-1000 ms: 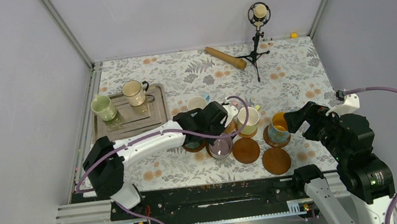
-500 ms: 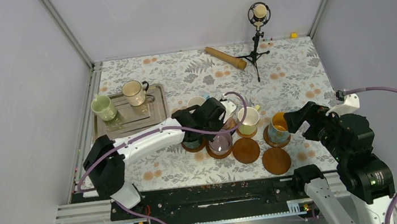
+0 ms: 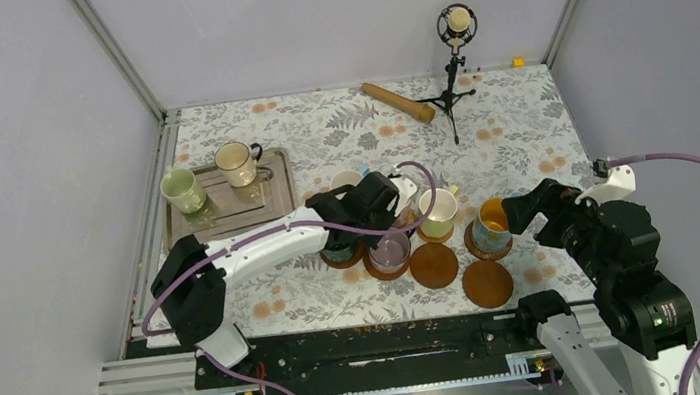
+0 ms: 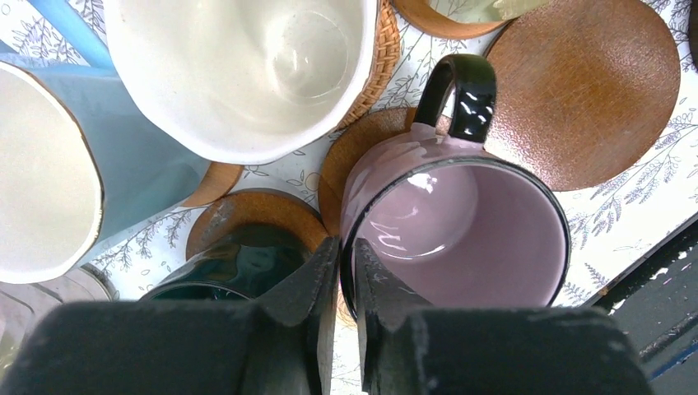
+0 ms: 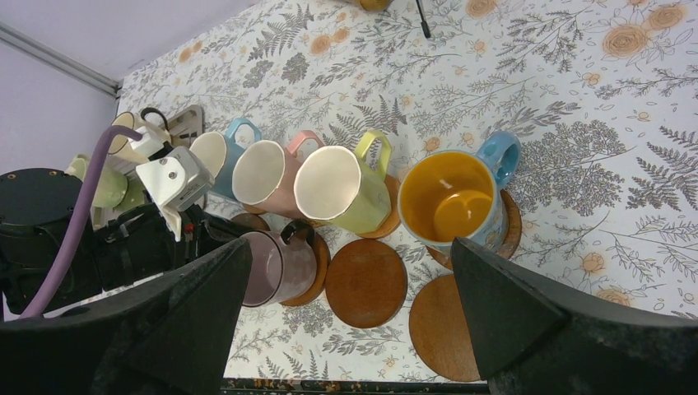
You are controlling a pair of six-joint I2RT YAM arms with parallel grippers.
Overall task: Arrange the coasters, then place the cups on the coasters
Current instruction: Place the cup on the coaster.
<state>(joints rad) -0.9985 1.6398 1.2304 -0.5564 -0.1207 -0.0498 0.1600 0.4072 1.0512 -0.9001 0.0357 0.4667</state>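
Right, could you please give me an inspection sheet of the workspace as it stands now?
Surface: floral tablecloth, no spills seen.
Job's things: mauve mug, dark green mug and blue mug each on a coaster; pink mug, light blue mug and yellow-handled mug alongside; a bare coaster and a second bare coaster in front; light green mug and cream mug on the tray.
Clutter: wooden stick, microphone stand, small yellow block at the far edge.
Grippers: left tool narrow, astride the mauve mug's rim, grip unclear; right tool wide open, empty.
Cables: left purple cable along its arm; right purple cable on its arm.
Surroundings: grey walls, metal frame post.
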